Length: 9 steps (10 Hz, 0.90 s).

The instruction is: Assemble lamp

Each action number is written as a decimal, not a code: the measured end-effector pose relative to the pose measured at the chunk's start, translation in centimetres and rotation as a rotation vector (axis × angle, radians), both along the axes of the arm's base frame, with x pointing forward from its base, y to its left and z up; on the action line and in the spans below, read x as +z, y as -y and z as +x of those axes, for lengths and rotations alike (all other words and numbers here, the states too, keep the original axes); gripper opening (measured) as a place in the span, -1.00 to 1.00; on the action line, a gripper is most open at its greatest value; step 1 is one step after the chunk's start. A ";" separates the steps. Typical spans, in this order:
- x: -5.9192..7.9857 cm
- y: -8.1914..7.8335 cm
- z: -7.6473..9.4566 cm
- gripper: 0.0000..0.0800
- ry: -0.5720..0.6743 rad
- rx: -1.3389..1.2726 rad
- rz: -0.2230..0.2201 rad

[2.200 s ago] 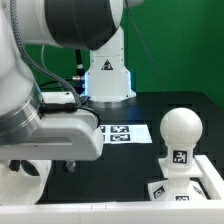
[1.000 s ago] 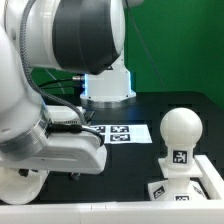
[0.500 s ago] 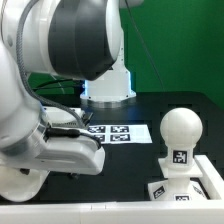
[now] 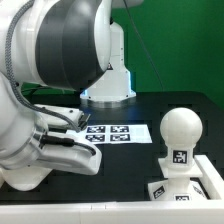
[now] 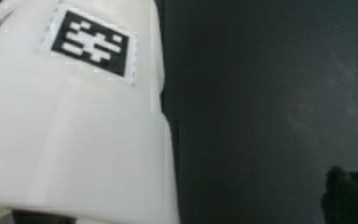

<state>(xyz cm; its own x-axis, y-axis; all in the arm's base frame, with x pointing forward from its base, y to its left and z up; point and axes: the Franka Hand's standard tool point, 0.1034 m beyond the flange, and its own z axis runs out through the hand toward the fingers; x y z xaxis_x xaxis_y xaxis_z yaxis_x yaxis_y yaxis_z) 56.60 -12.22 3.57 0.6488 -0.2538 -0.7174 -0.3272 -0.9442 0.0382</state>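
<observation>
The lamp's round-headed bulb [image 4: 178,130] stands upright on the blocky base [image 4: 192,186] at the exterior view's lower right, both tagged. The tapered shade [image 5: 78,120] fills much of the wrist view as a big white surface with one square tag. In the exterior view it is partly hidden behind my arm at the lower left. My gripper [image 5: 185,208] is low over the table right by the shade. One dark finger [image 5: 348,196] shows well away from the shade's edge and the jaws stand wide apart. Nothing is gripped.
The marker board [image 4: 115,133] lies flat on the black table at the middle. The robot's white pedestal [image 4: 108,85] stands behind it. My arm [image 4: 60,70] blocks the exterior view's left half. A white rim [image 4: 120,212] runs along the table's front edge.
My arm has turned a little, still at the exterior view's lower left, over the place where the shade lies. The bulb and base have not moved.
</observation>
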 end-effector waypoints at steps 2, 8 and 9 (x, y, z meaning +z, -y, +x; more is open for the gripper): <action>0.0 0.1 0.0 0.67 0.000 -0.001 0.000; -0.1 0.2 -0.1 -0.90 -0.001 -0.004 0.000; -0.1 0.3 -0.1 -0.90 -0.001 -0.004 0.000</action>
